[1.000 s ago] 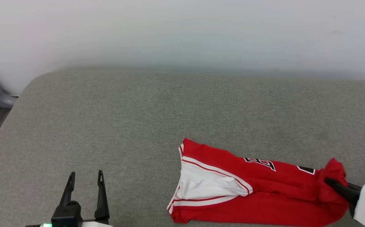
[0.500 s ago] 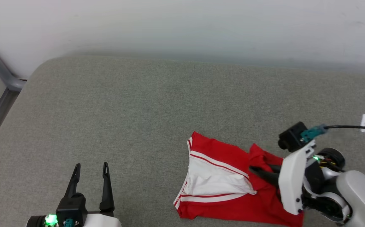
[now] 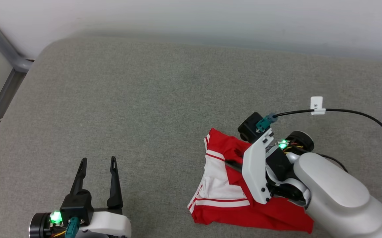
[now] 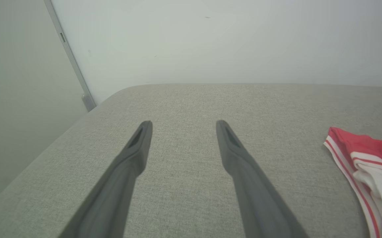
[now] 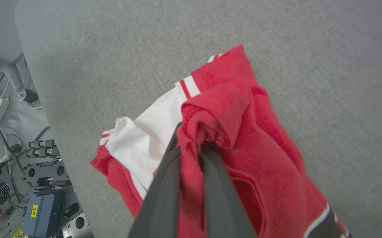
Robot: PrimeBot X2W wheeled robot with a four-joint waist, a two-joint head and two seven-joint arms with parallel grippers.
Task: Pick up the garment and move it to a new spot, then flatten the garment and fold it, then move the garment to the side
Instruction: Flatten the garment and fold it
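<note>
1. Grey woven cushion (image 3: 138, 99) as the work surface, rounded at its far left corner, with a plain pale wall (image 3: 191, 16) behind and a grey metal frame (image 3: 7, 56) beyond the left edge.
2. On the near right part of the cushion: the garment (image 3: 217, 185), red with a white sleeve and red-and-white striped trim, crumpled and doubled over on itself.
3. Pinched together on a bunched red fold of the garment: right gripper (image 5: 192, 142), its dark fingers close side by side, with cloth between them and over their tips.
4. Red cloth from that fold draped across part of the white sleeve; a black, white-edged patch (image 5: 323, 228) on the red at the bottom of the right wrist view.
5. At the near left: left gripper (image 3: 99, 159), fingers spread wide apart, nothing between them, well apart from the garment.
6. Arching over the cushion from the right wrist: black cable (image 3: 349, 112) carrying a small white tag (image 3: 317, 105).
7. Past the cushion's edge in the right wrist view: loose wiring and a blue box (image 5: 42, 211) with a yellow label.
</note>
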